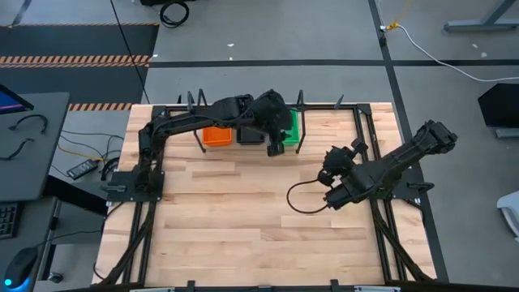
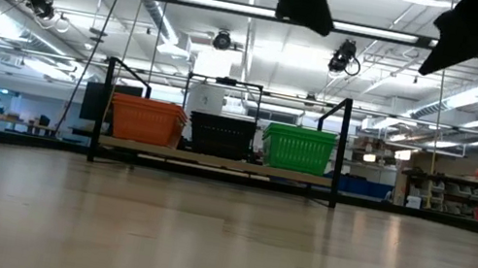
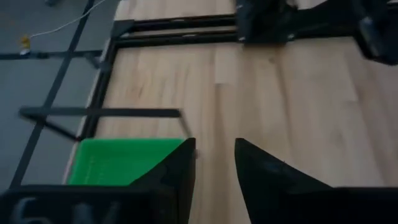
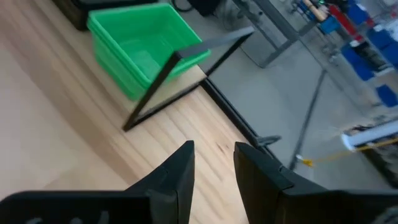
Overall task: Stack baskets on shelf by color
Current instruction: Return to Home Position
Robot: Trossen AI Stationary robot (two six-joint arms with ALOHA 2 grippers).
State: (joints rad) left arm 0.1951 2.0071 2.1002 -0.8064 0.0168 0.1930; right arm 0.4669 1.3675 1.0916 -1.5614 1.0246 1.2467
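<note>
While both arms are hanging above the tabletop (image 1: pixel 243 235), neither touching it, the items are standing as follows

Shelf (image 2: pixel 214 161): sitting along the table's far edge, carrying three piles abreast

Orange baskets (image 2: pixel 147 121): occupying the left place in the low view

Black baskets (image 2: pixel 222 136): occupying the middle, just beside the orange

Green baskets (image 2: pixel 298 148): occupying the right place, just beside the black; the number in each pile cannot be told

Left gripper (image 3: pixel 214 146): hovering at the shelf's near edge, between the black and green piles. Its arm is rising from the table's left edge and stretching sideways over the shelf, and its fingers (image 3: pixel 180 177) are standing slightly apart, gripping nothing

Right gripper (image 4: pixel 214 149): hovering over bare table, nearer than the shelf's right end and well apart from the baskets. Its arm is slanting inward from the right edge, and its fingers (image 4: pixel 258 177) are parted by a narrow gap, gripping nothing

Black cable (image 1: pixel 302 199): looping beneath the right arm
</note>
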